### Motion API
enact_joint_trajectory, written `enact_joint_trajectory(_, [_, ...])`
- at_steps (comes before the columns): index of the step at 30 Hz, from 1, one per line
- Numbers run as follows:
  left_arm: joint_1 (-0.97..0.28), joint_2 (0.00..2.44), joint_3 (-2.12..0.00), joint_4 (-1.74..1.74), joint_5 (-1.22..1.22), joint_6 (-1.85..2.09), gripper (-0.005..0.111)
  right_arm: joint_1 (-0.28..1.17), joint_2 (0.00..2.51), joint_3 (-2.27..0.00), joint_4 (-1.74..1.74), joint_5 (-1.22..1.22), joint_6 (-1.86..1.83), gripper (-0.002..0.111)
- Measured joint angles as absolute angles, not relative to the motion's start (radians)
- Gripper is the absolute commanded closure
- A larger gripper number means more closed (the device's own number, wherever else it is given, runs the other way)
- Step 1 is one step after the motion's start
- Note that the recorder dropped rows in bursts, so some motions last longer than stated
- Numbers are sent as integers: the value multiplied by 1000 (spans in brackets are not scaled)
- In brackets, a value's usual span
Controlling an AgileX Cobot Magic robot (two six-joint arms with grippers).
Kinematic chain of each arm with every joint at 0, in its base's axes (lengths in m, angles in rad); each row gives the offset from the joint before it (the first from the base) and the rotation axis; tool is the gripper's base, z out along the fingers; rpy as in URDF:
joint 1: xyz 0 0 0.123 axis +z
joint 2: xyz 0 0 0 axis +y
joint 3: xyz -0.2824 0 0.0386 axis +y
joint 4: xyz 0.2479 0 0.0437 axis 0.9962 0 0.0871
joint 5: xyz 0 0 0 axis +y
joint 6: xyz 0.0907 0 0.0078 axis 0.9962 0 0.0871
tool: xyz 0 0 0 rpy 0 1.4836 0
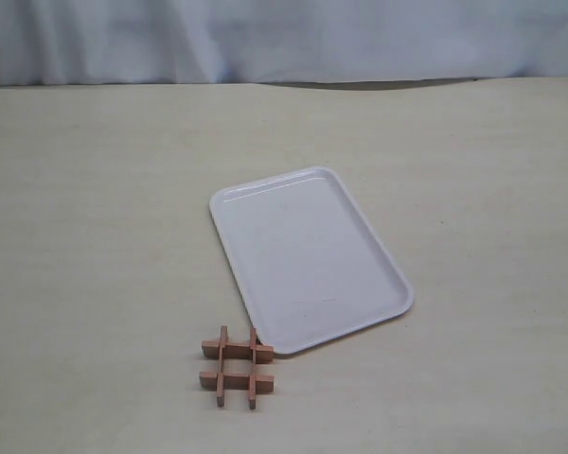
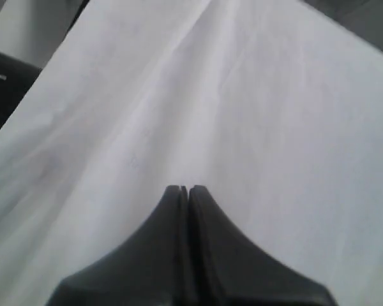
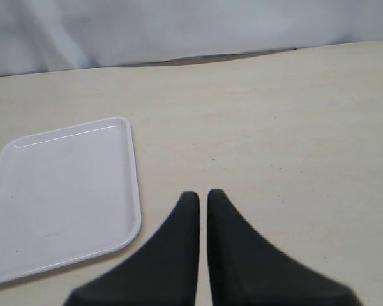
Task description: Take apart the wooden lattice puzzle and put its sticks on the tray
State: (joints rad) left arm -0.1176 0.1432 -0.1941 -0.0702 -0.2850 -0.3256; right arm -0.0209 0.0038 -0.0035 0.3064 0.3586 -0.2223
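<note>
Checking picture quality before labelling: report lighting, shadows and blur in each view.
Exterior view: even, soft light; the wooden lattice puzzle casts only a faint shadow, the tray shows no hard glare. Left wrist view: the shut left gripper looks soft against pale cloth. Right wrist view: the right gripper is slightly blurred; the table behind is sharper.

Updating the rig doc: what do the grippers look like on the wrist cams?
The left gripper and right gripper look alike: matte black fingers, broad at the base, curving in to narrow rounded tips. No cables, markings or labels show.
</note>
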Motion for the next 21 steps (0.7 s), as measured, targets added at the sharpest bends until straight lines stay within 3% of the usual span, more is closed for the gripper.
enact_joint_trajectory(12, [-140, 841, -612, -115, 369, -50, 107, -21, 4, -4, 306, 359, -222, 104])
enact_joint_trajectory(17, [-309, 1014, -667, -113, 505, -18, 107, -21, 4, -4, 306, 359, -222, 104])
enact_joint_trajectory(21, [-514, 1162, -690, -27, 610, -115, 107, -21, 4, -4, 306, 359, -222, 104])
